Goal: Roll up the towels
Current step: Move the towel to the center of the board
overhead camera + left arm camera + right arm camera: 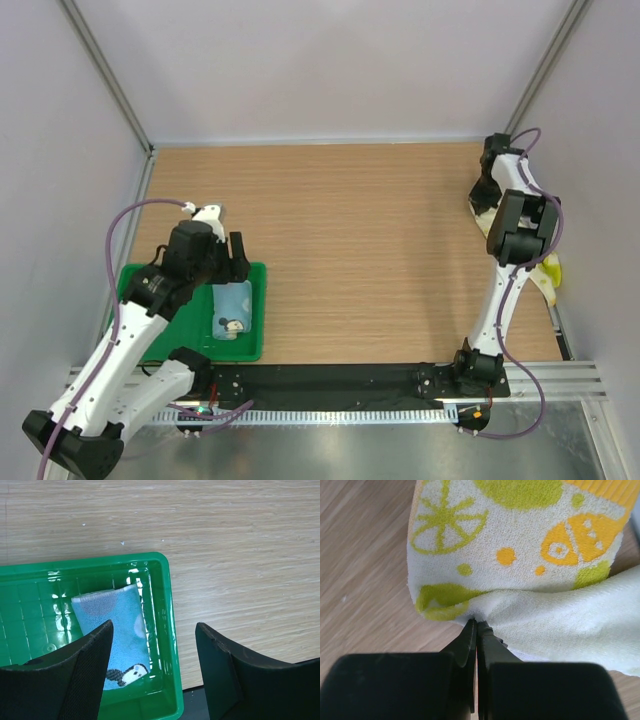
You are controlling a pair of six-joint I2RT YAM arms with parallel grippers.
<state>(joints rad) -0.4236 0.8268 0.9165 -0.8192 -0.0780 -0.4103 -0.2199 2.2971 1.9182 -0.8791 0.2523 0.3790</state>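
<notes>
The light blue towel (232,310) lies folded flat inside the green tray (252,345); in the left wrist view the towel (117,625) shows a penguin print at its near end. My left gripper (238,262) hangs open and empty above the tray's right rim (167,630), its fingers (220,670) apart from the towel. My right gripper (487,200) at the far right is shut on a pinched fold of the yellow-cream towel (520,555) with orange and green citrus print. Part of that towel (548,275) lies by the right wall.
The tray sits at the near left of the wooden table (360,250). Grey enclosure walls close in on the left, back and right. A black rail (340,380) runs along the near edge between the arm bases.
</notes>
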